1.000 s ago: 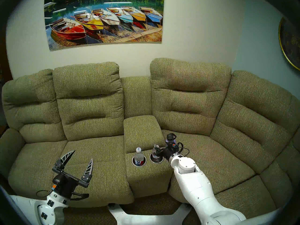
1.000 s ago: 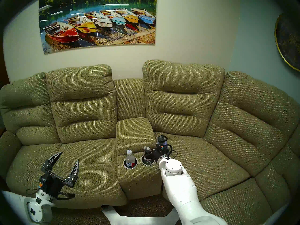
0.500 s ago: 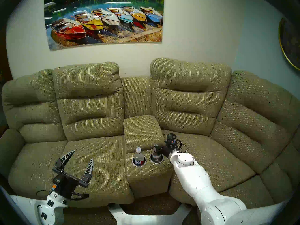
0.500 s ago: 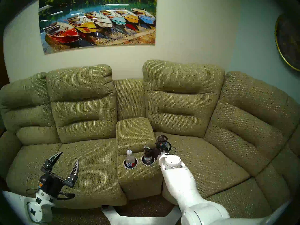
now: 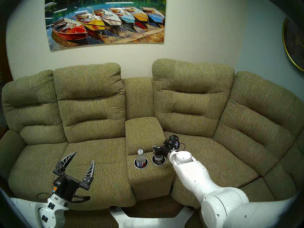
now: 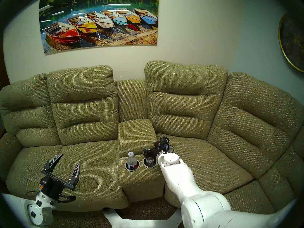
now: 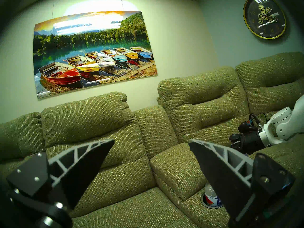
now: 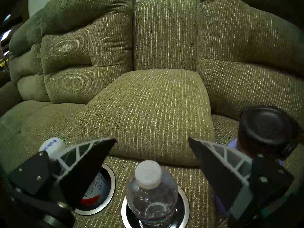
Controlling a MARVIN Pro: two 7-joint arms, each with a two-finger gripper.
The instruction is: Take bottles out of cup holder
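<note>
Two small clear plastic bottles stand upright in the silver-rimmed cup holder wells (image 8: 185, 204). One, the white-capped bottle (image 8: 152, 189), sits between the right gripper's (image 8: 152, 141) spread, empty fingers; the open left gripper (image 5: 77, 162) hangs well apart.

The olive-green sofa (image 5: 98, 165) wears coarse ribbed cloth, matt and nubbly. The two round cup holder wells (image 8: 185, 204) have polished, mirror-bright metal rims. The clear plastic bottle with the white ridged cap (image 8: 152, 194) is glossy and crinkled. The lavender flask's black lid (image 8: 268, 125) looks smooth, dull plastic.
</note>
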